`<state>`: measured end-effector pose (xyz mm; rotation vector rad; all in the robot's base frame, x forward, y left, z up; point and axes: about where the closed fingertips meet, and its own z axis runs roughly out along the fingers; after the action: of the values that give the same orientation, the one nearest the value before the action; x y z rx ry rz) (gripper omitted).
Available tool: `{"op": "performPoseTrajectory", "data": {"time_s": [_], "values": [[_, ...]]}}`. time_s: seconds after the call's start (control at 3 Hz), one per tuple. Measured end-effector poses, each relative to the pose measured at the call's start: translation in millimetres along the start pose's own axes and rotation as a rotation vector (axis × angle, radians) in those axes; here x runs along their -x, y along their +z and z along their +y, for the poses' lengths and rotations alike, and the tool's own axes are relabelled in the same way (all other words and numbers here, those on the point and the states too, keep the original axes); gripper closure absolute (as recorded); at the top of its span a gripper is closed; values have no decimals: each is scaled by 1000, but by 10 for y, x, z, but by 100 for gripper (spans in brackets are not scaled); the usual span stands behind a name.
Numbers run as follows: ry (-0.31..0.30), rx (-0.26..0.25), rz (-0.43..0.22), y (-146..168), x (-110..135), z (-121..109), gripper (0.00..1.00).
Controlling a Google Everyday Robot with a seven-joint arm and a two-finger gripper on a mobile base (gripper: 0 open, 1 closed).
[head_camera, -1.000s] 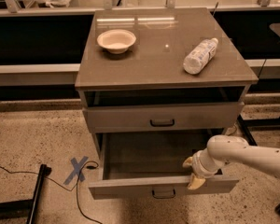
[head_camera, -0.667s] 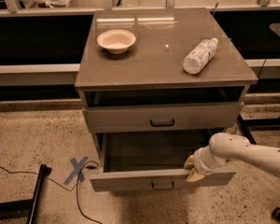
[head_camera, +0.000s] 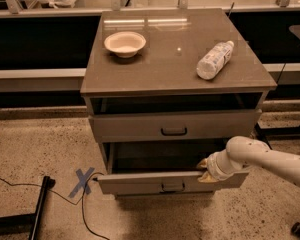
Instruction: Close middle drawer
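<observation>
One middle drawer [head_camera: 155, 182]: stiff, probably light, slides.
Front panel [head_camera: 122, 184]: push here.
Gripper [head_camera: 204, 170]: at panel's right end; jaws, about half open.

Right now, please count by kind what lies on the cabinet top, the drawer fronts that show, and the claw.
bowl: 1, on the cabinet top.
bottle: 1, lying on its side there.
Drawer fronts: 2, the upper drawer and the middle drawer, pulled out.
claw: 1, at the middle drawer's front, right part.
Total: 5.
</observation>
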<state>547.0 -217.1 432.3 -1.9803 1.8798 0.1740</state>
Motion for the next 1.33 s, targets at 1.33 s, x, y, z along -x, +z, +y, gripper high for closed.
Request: {"op": "performPoseTrajectory", "data": {"time_s": [1.33], "values": [[-123,-67,-360,-454,310,397,25]]}}
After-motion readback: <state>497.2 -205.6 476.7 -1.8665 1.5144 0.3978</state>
